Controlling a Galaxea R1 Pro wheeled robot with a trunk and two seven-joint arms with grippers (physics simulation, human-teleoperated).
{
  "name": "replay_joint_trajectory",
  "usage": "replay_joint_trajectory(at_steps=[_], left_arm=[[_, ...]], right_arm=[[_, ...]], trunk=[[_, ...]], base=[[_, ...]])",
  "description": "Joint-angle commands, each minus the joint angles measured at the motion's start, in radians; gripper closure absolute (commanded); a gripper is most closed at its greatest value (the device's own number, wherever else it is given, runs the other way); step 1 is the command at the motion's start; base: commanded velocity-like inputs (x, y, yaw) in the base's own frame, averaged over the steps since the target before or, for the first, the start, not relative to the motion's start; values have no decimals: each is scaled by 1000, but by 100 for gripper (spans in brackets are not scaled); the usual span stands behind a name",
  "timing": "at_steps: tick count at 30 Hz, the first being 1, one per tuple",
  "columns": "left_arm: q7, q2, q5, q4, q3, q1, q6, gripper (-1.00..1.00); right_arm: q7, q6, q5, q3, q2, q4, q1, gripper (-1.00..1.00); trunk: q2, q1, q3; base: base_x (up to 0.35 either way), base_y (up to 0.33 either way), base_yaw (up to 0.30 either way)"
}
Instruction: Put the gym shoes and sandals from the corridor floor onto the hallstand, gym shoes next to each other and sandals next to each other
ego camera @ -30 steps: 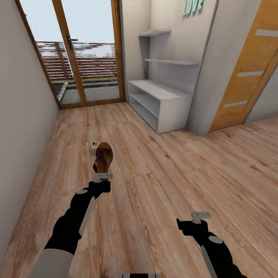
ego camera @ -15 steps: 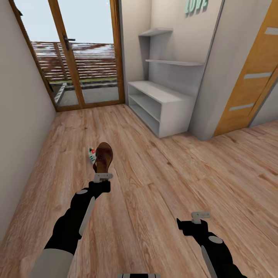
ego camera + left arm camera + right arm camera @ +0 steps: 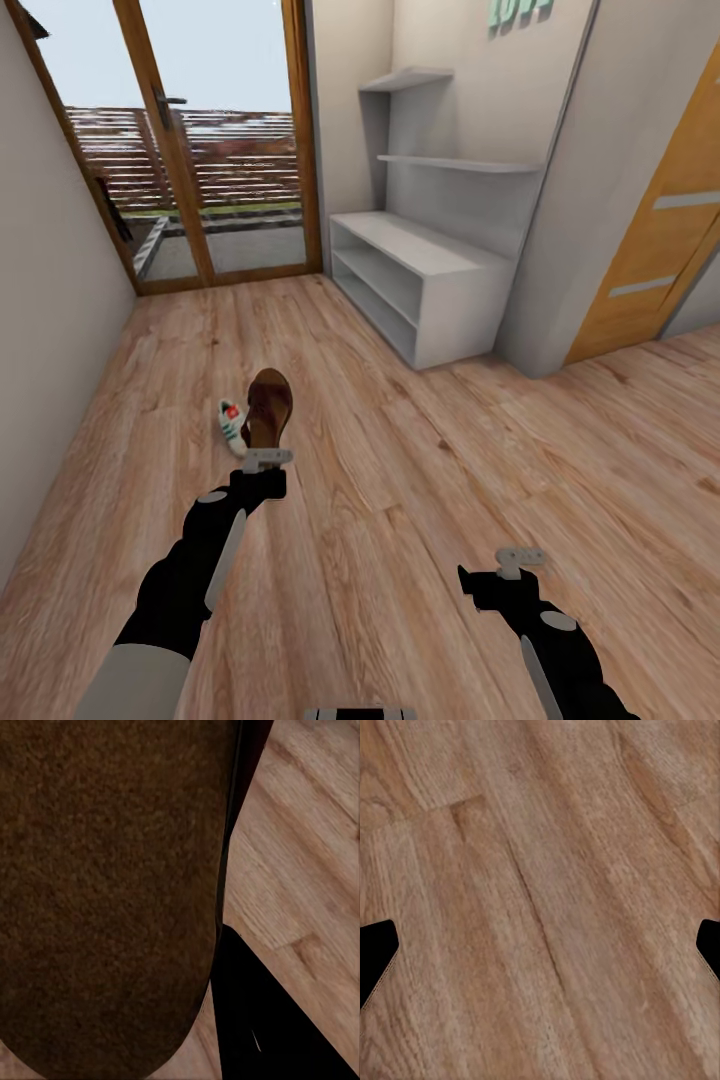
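Since a second ago my view has moved forward: more of the gym shoe shows beside the sandal, and the hallstand sits a little further right; both arms keep their pose. My left gripper pinches the heel end of the brown sandal, held off the corridor floor with its toe pointing away from me; its sole fills much of the left wrist view. My right gripper holds nothing, fingers spread over bare planks. One white gym shoe lies on the floor just left of the sandal. Further off, the hallstand stands against the right wall near the glass door.
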Motion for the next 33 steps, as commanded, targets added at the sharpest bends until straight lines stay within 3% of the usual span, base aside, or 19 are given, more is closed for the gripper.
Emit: replay_joint_trajectory(at_steps=[1,19,33], left_arm=[[-5,-1,-4,-1,0,0,6,100],[-6,-2,-4,-1,-1,0,6,100],[-6,-2,-4,-1,-1,0,6,100]], right_arm=[[0,5,0,0,0,-1,0,-100],[-1,5,0,0,0,-1,0,-100],[-1,5,0,0,0,-1,0,-100]], trunk=[[0,0,-1],[0,0,2],[0,0,22]], base=[[346,0,12],[346,0,58],[346,0,0]])
